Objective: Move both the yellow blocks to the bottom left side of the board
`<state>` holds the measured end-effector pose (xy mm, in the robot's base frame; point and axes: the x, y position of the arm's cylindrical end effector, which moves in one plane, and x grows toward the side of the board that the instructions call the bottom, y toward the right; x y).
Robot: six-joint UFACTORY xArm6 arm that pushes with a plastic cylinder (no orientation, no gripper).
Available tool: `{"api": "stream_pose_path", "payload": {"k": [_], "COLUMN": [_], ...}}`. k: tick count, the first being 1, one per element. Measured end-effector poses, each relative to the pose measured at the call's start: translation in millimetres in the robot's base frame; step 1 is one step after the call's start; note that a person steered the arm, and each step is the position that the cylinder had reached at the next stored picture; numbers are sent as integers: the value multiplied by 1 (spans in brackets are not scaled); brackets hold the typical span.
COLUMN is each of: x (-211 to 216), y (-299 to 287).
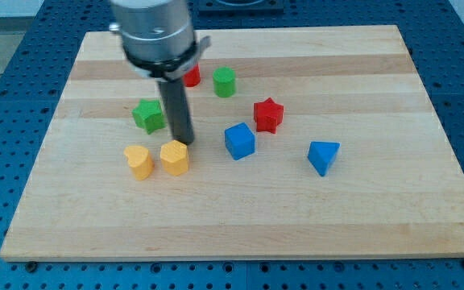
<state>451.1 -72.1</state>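
Observation:
Two yellow blocks lie left of the board's middle: a heart-shaped one (138,161) and a hexagonal one (175,157) just to its right, a small gap between them. My tip (184,142) stands at the upper right edge of the hexagonal yellow block, touching or nearly touching it. The rod rises from there to the arm's grey body (153,32) at the view's top.
A green star (148,115) lies left of the rod. A red block (192,76) is partly hidden behind the arm. A green cylinder (225,81), a red star (268,114), a blue cube (239,141) and a blue triangular block (323,156) lie to the right. The wooden board (377,217) sits on a blue pegboard table.

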Motion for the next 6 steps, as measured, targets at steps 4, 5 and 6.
{"api": "stream_pose_path", "payload": {"k": [4, 5, 6], "x": [36, 35, 29], "y": [-101, -119, -124]}}
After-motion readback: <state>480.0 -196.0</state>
